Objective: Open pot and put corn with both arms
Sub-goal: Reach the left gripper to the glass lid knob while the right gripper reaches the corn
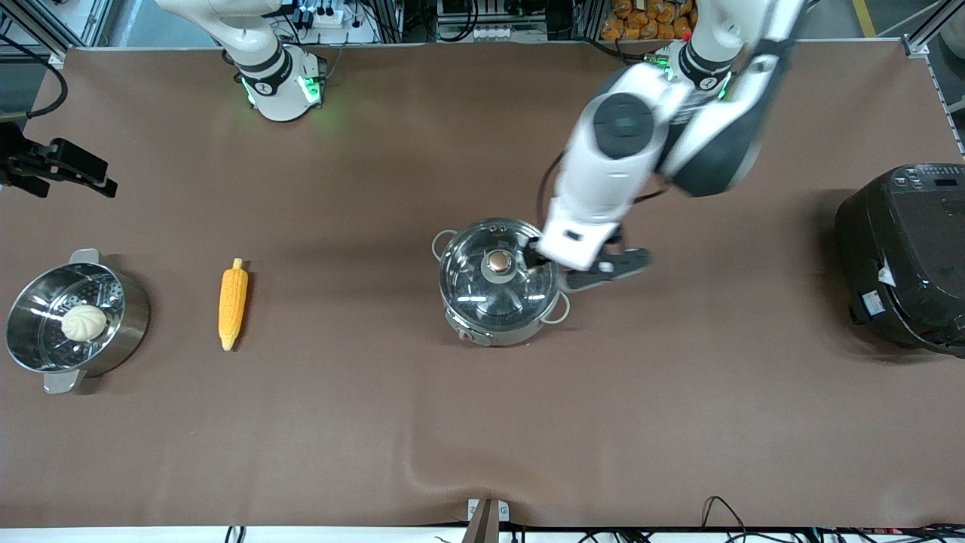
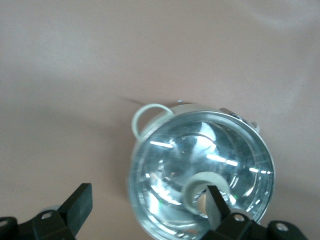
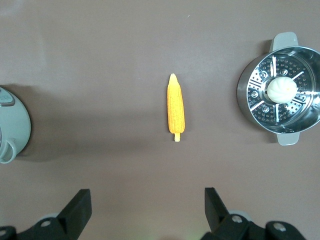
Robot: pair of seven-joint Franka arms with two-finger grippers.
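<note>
The steel pot (image 1: pixel 482 328) stands mid-table with its glass lid (image 1: pixel 494 294) on and the tan knob (image 1: pixel 499 262) on top. My left gripper (image 1: pixel 544 260) is open, well above the pot's edge toward the left arm's end. In the left wrist view the left gripper (image 2: pixel 147 195) straddles the lid (image 2: pixel 200 150): one finger is at the knob (image 2: pixel 199 202), the other over the table. The corn (image 1: pixel 233 308) lies on the table toward the right arm's end. My right gripper (image 3: pixel 147 196) is open and empty, high above the table, with the corn (image 3: pixel 175 108) in its view.
A steel pot with tab handles (image 1: pixel 132 320) holds a white bun (image 1: pixel 84 323) on a perforated insert, beside the corn at the right arm's end. A big black cooker (image 1: pixel 905 256) stands at the left arm's end.
</note>
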